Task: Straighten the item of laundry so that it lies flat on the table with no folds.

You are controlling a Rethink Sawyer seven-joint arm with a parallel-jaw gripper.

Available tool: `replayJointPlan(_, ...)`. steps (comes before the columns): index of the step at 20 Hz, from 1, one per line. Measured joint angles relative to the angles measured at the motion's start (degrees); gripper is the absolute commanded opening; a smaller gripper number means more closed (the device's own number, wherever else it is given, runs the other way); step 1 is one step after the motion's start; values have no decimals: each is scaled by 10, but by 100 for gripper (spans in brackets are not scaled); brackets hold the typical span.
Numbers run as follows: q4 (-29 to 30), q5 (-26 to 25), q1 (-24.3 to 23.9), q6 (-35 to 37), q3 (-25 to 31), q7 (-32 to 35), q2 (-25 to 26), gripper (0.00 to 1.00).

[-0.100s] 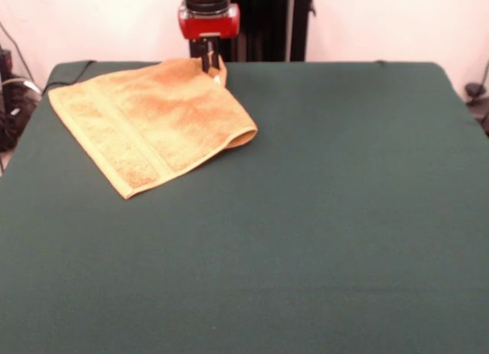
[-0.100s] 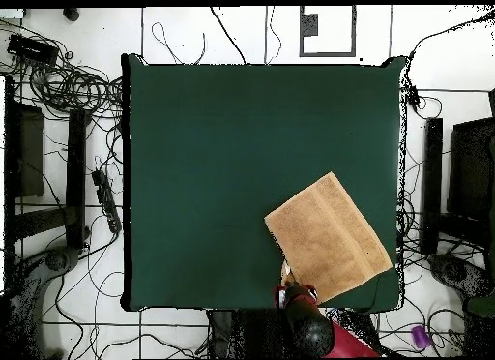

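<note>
Orange-tan terry towel (image 1: 157, 121) lying on the dark green bench (image 1: 306, 232), set askew to the bench's edges, off in one corner region near the edge where the arm comes down. Folded over on itself: seen from the front, a rounded doubled edge along the side farthest from the bench corner, two layers showing at the tip there. Woven border band running as a paler stripe near one hemmed edge, parallel to it; pile darker and more rust-coloured in the middle, yellower toward the band. From overhead, a tilted quadrilateral, one corner pointing toward the bench's middle, another almost at the bench's side edge. One corner lifted off the cloth and raised to the claw (image 1: 208, 63), just below the red collar of the arm. Claw closed on that raised corner, a small pale bit of fabric showing beside the fingers. Rest of the towel resting on the bench, fairly smooth on top, no strong wrinkles visible. Rest of the bench bare green cloth.
</note>
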Motion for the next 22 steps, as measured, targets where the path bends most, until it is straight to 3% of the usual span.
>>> replayJointPlan(22, 7, -2, 22, 0, 0, 0, -8, 100)
